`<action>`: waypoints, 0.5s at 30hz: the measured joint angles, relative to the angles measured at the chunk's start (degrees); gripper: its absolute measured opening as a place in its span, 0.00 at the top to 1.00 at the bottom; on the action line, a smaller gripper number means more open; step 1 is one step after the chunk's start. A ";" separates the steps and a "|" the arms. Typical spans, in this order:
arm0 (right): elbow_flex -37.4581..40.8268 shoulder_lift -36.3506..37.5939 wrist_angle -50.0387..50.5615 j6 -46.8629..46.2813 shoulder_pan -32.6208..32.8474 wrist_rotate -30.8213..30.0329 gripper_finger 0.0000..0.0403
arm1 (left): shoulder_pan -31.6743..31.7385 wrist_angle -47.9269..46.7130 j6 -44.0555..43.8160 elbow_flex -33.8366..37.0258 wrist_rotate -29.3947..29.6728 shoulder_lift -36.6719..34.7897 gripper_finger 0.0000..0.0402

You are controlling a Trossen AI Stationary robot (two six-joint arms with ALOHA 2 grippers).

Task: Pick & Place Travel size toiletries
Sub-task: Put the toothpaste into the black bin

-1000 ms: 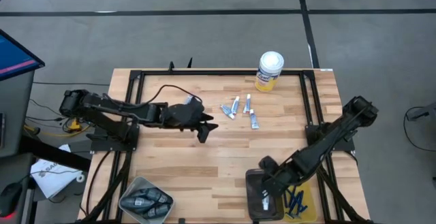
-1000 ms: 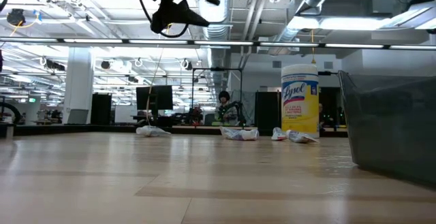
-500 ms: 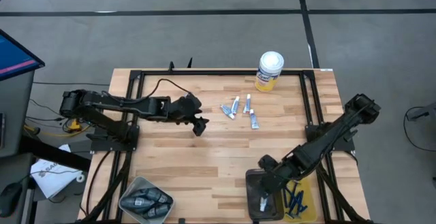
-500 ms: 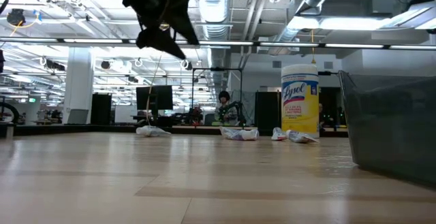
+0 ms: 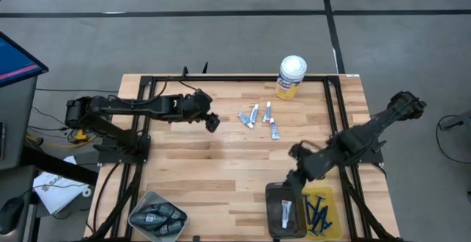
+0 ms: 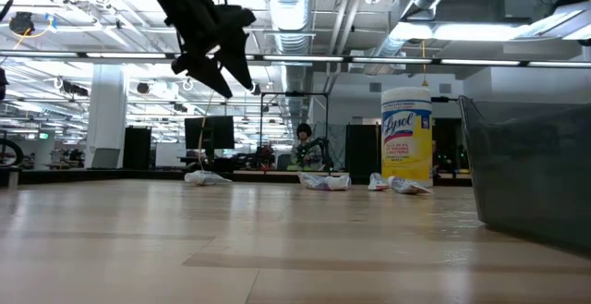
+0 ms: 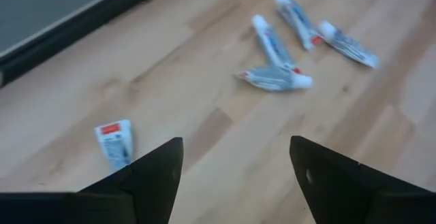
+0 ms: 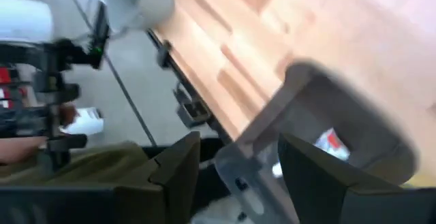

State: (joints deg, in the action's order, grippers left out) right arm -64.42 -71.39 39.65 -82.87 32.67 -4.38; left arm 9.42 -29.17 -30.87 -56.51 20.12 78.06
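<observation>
Several small white tubes [image 5: 256,117] lie loose on the wooden table, far of centre; the left wrist view shows them spread out [image 7: 276,79], with one apart [image 7: 114,142]. My left gripper [image 5: 213,123] hangs open above the table just left of them, its fingers [image 7: 157,176] pointing slantwise down with nothing between them. My right gripper [image 5: 294,185] is open above the far end of a grey tray [image 5: 274,198], empty. One white tube [image 5: 285,211] lies flat in that tray [image 8: 330,142].
A yellow canister with a white lid [image 5: 291,76] stands at the far edge. Beside the grey tray, a yellow tray [image 5: 329,220] holds dark blue razors. A clear tub [image 5: 156,216] with dark grey pieces sits at the near left corner. Black frame rails run along the table's sides.
My right gripper has risen out of the grey tray and drawn back toward the far right, leaving a white tube lying in it. My left gripper has swung toward the far edge, slightly to the left, and tipped further down.
</observation>
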 joint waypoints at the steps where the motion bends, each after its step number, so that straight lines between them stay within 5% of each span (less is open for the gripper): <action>1: -0.02 1.28 0.79 1.20 -0.46 -1.15 0.53 | 0.96 0.00 0.00 0.00 0.02 0.00 0.33; 8: -0.02 9.07 13.94 8.33 -5.78 -9.21 0.53 | 7.51 0.13 -1.40 0.00 0.01 2.36 0.32; 15: -0.02 12.60 19.38 14.91 -12.15 -10.75 0.47 | 11.05 0.09 -2.91 0.00 -3.28 11.29 0.32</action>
State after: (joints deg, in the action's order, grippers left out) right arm -64.45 -58.79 59.04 -67.97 20.52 -15.13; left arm 20.47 -29.08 -33.78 -56.51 16.84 89.35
